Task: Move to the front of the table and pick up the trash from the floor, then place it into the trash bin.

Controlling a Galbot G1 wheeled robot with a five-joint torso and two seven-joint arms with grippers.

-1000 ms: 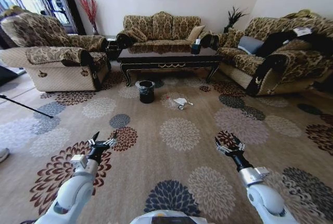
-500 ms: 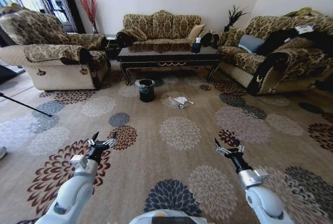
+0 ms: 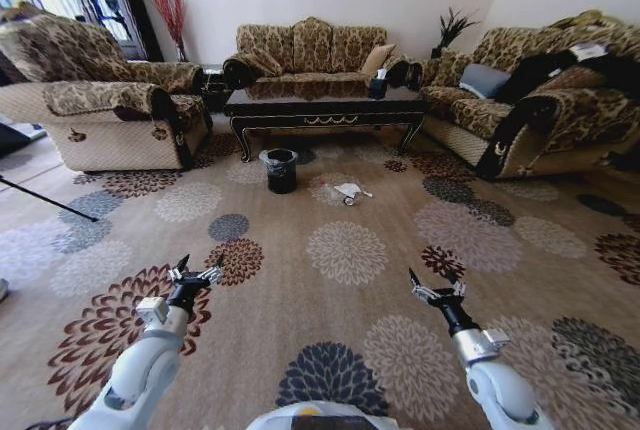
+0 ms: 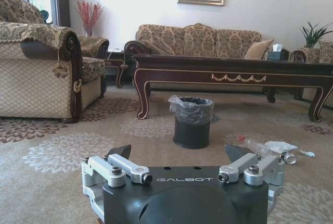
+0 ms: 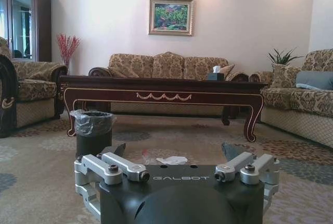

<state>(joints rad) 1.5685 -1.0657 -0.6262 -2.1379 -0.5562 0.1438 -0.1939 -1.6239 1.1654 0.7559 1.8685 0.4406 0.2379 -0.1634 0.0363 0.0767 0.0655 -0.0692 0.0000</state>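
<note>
Both hands, left (image 3: 193, 275) and right (image 3: 436, 290), spread; one trash bin (image 3: 281, 171), one bottle (image 4: 263, 147).

The whole head view has shifted: the camera has moved, so the room sits a little higher in the frame than a second ago. The table (image 3: 325, 107) has crept up toward the top centre. The bin (image 3: 281, 171) and the trash (image 3: 347, 191) beside it have crept up likewise. The right gripper (image 3: 432, 288) has sunk and edged left in the lower right. The left gripper (image 3: 192, 272), lower left, barely differs.
</note>
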